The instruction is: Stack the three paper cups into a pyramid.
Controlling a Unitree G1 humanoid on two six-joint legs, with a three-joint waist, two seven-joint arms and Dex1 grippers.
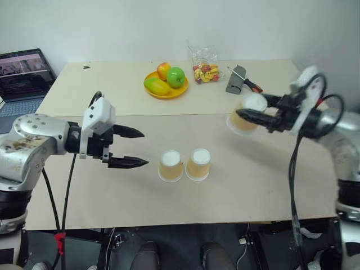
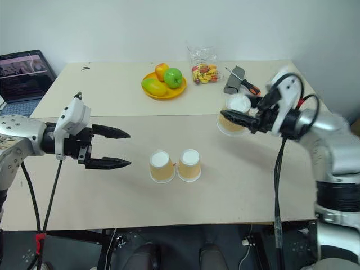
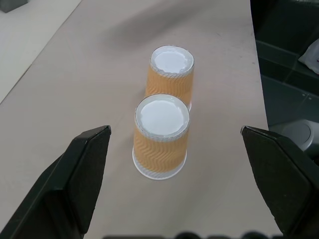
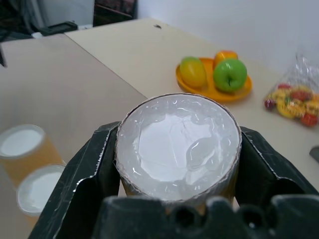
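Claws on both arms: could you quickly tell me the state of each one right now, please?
Left claw: open, holding nothing.
Right claw: closed on a paper cup, lifted off the table.

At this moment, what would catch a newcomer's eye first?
The right gripper holds one tan paper cup off the table, base facing up. Two matching upside-down cups stand side by side at the table's middle, the open left gripper level beside them. An orange plate of fruit sits behind.

Even, bright indoor light with soft shadows; the right tool (image 1: 243, 116) and its cup (image 1: 246, 116) are motion-blurred.
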